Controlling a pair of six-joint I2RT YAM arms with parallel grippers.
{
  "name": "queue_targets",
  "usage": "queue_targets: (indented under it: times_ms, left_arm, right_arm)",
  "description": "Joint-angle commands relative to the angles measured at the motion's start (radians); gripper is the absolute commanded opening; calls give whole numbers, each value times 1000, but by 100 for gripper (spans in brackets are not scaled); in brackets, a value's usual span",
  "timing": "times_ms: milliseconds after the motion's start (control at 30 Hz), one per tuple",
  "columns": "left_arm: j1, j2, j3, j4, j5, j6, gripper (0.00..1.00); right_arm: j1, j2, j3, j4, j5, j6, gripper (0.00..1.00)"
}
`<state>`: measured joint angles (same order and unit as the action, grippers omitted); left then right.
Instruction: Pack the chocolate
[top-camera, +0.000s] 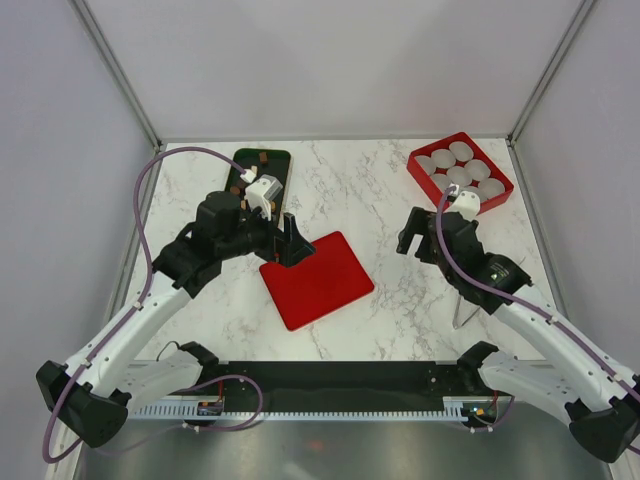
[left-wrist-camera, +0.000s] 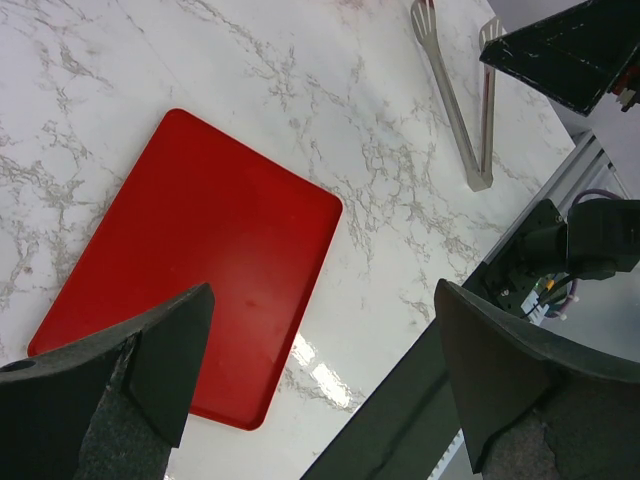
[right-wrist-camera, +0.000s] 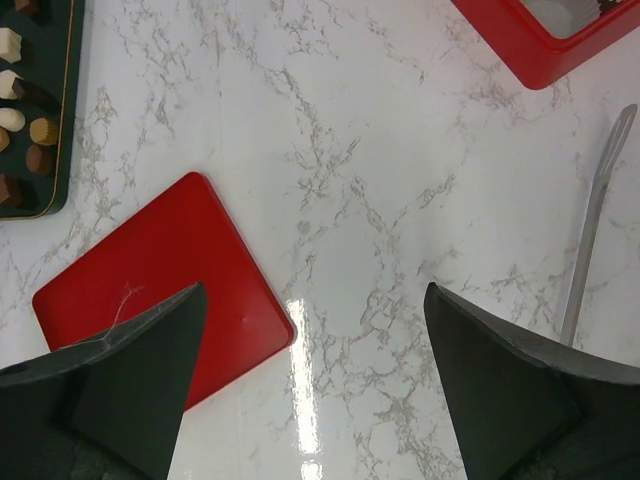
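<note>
The chocolates (right-wrist-camera: 43, 131) sit in a dark tray (right-wrist-camera: 55, 170), brown, dark and cream pieces in a row along its edge. From my right gripper (right-wrist-camera: 313, 300) they lie far off, beyond and to the left of the left fingertip. From above, the tray (top-camera: 270, 180) lies just beyond my left gripper (top-camera: 290, 242), on the wrist side. None of them is between my jaws.

Both pairs of jaws are spread wide and hold nothing; only bare table (right-wrist-camera: 380, 180) and red lid show in the 2 gaps.

The red lid (left-wrist-camera: 200, 250) lies flat under my left gripper (left-wrist-camera: 322, 300), mostly toward its left finger. The same lid (right-wrist-camera: 150, 280) reaches under my right gripper's left finger.

The red box (top-camera: 497, 192) with white cups (top-camera: 460, 174) stands beyond my right gripper (top-camera: 412, 236), to its right. The tongs (right-wrist-camera: 588, 245) lie on the marble outside my right gripper's right finger, clear of it.
</note>
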<state>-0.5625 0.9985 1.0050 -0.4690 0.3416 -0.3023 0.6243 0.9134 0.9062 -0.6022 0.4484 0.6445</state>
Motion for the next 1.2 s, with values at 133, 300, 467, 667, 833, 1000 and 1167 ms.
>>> queue_targets:
  times_ms: [133,300,467,667,833,1000,1167]
  left_arm:
    - [0,-9,34,30,5,3,100]
    - [0,-15,30,30,-6,3,100]
    - [0,-6,34,30,8,3,100]
    - [0,-15,34,30,2,3,100]
    - [0,-21,35,29,7,5,100]
    - [0,-32,34,29,4,6,100]
    - [0,-32,34,30,8,5,100]
  right_arm:
    - [-6,44,17,-56,186,3,98]
    - [-104,110,0,-94,194,-13,98]
    - [-292,172,-52,-71,75,-34,96]
    - [-408,231,-96,-13,38,-46,75]
    - [-507,307,-150,77,-16,-43,66]
    - [-575,386,-190,151,-85,-61,58]
    - [-612,418,-239,249,-201,-94,54]
